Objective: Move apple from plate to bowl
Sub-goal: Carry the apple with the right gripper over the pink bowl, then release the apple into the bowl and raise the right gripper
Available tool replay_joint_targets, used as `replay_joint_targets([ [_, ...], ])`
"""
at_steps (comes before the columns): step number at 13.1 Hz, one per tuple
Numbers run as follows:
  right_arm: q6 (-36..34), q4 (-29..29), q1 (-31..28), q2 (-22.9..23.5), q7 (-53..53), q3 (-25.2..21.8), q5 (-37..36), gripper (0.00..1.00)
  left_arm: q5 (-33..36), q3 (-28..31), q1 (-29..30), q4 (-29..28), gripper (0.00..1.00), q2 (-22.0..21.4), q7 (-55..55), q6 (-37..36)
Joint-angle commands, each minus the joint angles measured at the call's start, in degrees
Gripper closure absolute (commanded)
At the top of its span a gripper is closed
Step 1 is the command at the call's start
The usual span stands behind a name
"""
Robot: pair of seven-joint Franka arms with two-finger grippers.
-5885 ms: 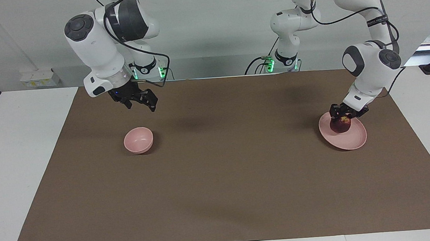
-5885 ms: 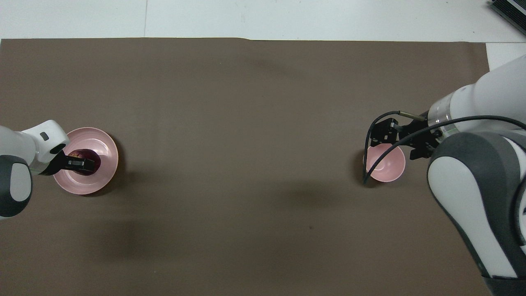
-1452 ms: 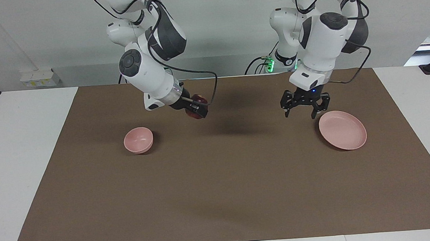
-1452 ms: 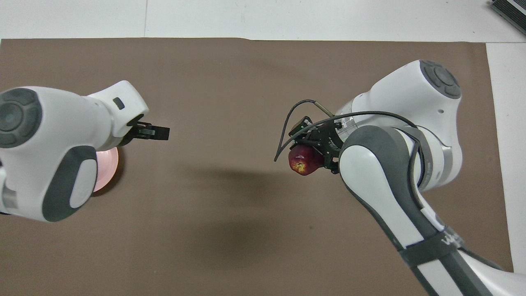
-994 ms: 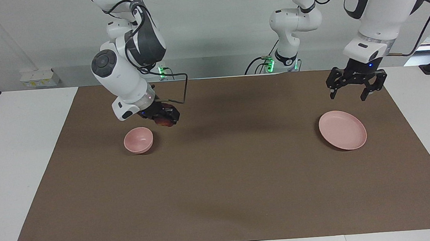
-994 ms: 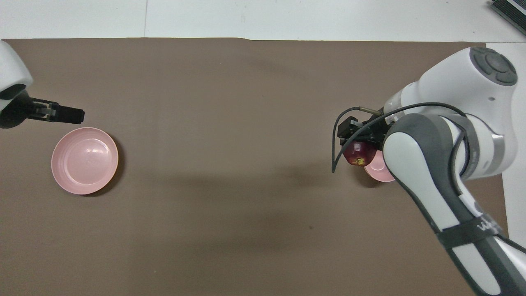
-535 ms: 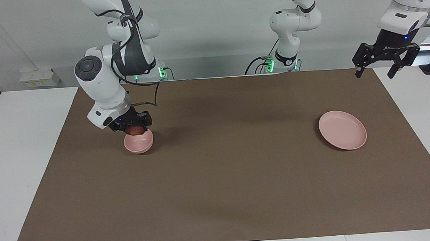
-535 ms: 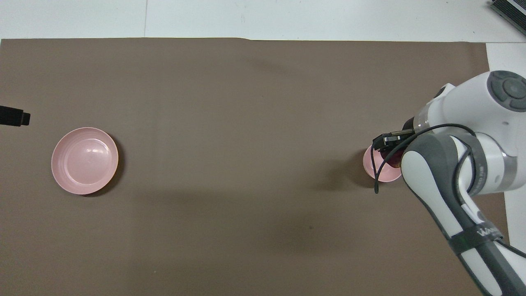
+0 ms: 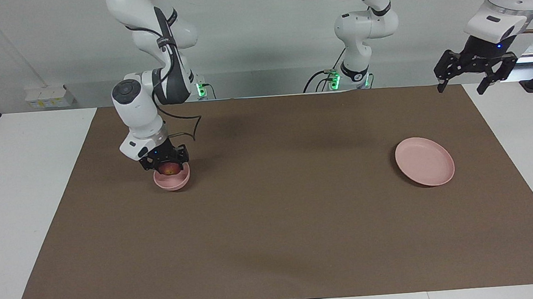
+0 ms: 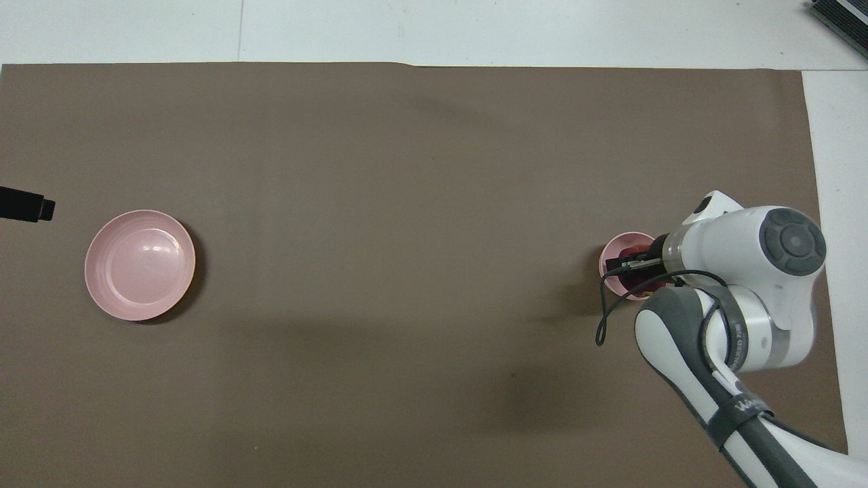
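facing view shows your right gripper [image 9: 168, 165] clamped on the apple [image 9: 170, 169] at the bowl [image 9: 172, 179], about nine o'clock on the mat; lifting before releasing could tip the bowl, while your left gripper [image 9: 461, 79] waits open.

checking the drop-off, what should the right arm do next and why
Probably open the jaws and let go. The right gripper is down at the bowl, shut on the apple, which already sits inside the rim. The plate is bare, and the left gripper waits, open, raised at its own end of the table.
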Motion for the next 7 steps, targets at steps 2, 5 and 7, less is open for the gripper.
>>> replay_joint_targets([
  [2,4.2,-1.5,-1.1,1.1,-0.3,0.5,-0.9,0.33,0.3,-0.3,0.4,-0.5,0.0,-0.8,0.5,-0.7],
  [5,2.3,1.3,-1.7,1.5,0.2,0.5,-0.9,0.0,0.3,-0.3,0.5,-0.5,0.0,-0.8,0.5,-0.7],
  [7,-2.6,5.2,-2.1,1.5,0.3,0.5,-0.9,0.0,0.3,-0.3,0.4,-0.5,0.0,-0.8,0.5,-0.7],
])
